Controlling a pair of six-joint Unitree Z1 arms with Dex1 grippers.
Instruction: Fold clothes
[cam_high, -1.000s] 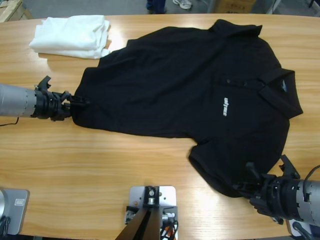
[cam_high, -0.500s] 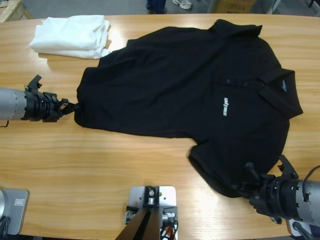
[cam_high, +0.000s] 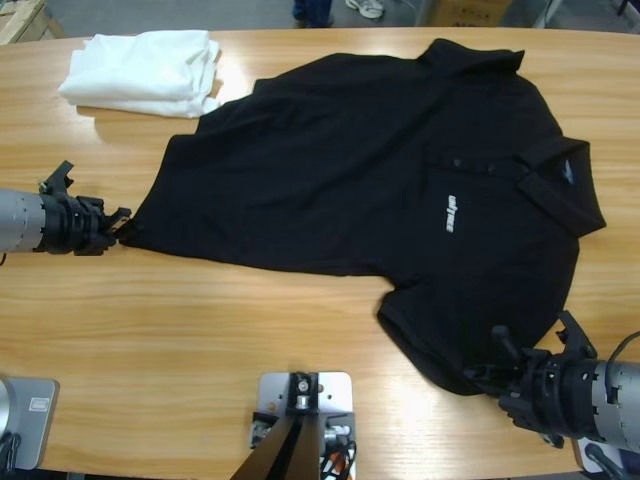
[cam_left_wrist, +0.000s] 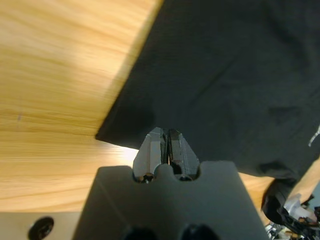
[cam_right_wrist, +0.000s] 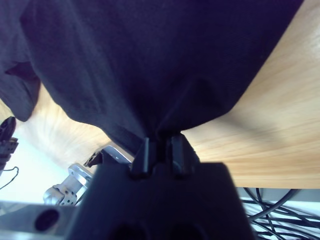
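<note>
Black polo shirt lies flat — we see left gripper pinching its hem, right gripper clamping its sleeve.

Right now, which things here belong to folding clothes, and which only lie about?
Belongs to the job:
black polo shirt, spread flat
left gripper, shut on the shirt's hem corner
right gripper, shut on the sleeve

Just lying about:
white folded garment pile, near the table's far edge

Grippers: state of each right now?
Left gripper: shut on the polo shirt hem corner.
Right gripper: shut on the polo shirt sleeve edge.
</note>
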